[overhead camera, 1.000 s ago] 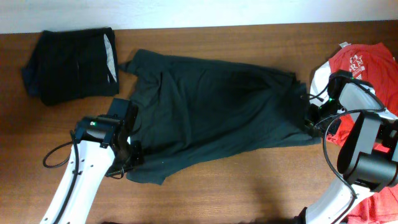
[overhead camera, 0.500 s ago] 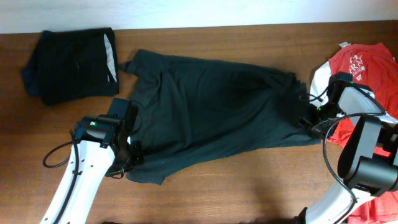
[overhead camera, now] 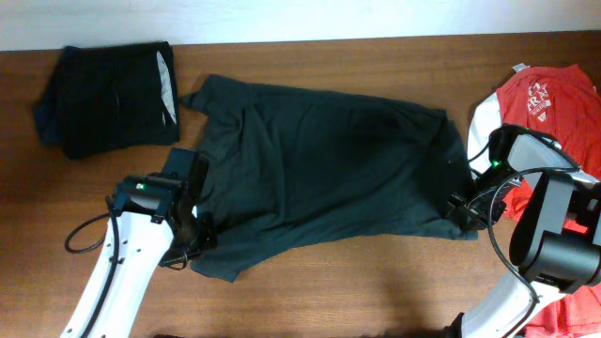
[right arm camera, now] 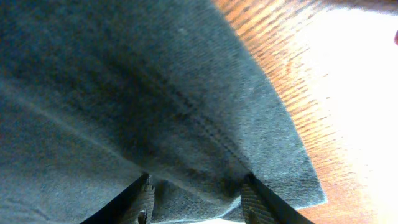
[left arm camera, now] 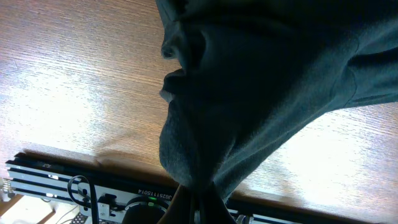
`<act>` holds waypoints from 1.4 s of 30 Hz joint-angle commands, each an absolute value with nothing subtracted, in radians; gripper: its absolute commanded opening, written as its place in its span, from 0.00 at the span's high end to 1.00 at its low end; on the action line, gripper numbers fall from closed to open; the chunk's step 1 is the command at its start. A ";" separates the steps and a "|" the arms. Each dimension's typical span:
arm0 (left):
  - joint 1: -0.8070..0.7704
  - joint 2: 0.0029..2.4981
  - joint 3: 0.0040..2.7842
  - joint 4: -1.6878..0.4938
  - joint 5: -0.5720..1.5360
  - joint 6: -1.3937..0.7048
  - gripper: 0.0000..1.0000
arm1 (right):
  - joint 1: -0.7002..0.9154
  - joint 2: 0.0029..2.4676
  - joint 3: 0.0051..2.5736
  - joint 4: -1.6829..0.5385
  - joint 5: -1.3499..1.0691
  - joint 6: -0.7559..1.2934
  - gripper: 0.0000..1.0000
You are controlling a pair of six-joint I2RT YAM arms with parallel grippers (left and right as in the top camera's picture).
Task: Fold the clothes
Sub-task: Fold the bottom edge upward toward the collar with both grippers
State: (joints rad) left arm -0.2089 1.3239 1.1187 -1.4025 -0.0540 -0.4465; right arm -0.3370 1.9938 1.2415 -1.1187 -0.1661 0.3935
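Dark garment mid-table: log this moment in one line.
dark garment spread out, unfolded | left gripper shut on its lower-left corner | right gripper open astride its right hem | black garment folded far left

Dark garment (overhead camera: 319,169): soft blackish cloth, spread out wrinkled across middle of desk (overhead camera: 376,291), long axis left to right; narrow tab at upper-left end; lower-left corner drawn into bunched point; right end shows stitched hem, lower-right corner lying on wood.
Black garment (overhead camera: 108,99): folded to rough rectangle at back-left of desk; pale lining showing along right edge; just beside dark garment's tab.
Red T-shirt (overhead camera: 549,103): crumpled at right edge; white print on front; white sleeve toward dark garment.
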 commanded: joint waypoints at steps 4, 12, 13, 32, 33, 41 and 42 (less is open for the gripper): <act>-0.207 1.313 1.131 -1.403 -0.064 -0.459 1.00 | -0.334 1.843 1.227 -1.157 -0.067 0.455 0.42; -0.207 1.313 1.131 -1.403 -0.064 -0.459 1.00 | -0.312 1.773 1.073 -1.096 -0.036 0.616 0.36; -0.207 1.313 1.131 -1.403 -0.064 -0.459 0.99 | -0.307 1.758 1.042 -1.066 -0.036 0.616 0.35; -0.207 1.313 1.131 -1.403 -0.057 -0.459 0.99 | -0.307 1.740 0.910 -0.847 -0.066 0.626 0.51; -0.207 1.313 1.131 -1.403 -0.057 -0.459 1.00 | -0.308 1.740 0.910 -0.838 -0.066 0.626 0.61; -0.207 1.295 1.232 -1.503 -0.049 -0.459 1.00 | -0.308 1.722 0.977 -0.962 -0.067 0.606 0.96; -0.207 1.264 1.299 -1.542 -0.049 -0.459 1.00 | -0.308 1.702 1.029 -1.040 -0.065 0.594 0.96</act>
State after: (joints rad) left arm -0.2089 1.3197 1.1870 -1.4967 -0.0525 -0.4465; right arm -0.3122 1.7332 0.9482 -0.9550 -0.0937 0.6167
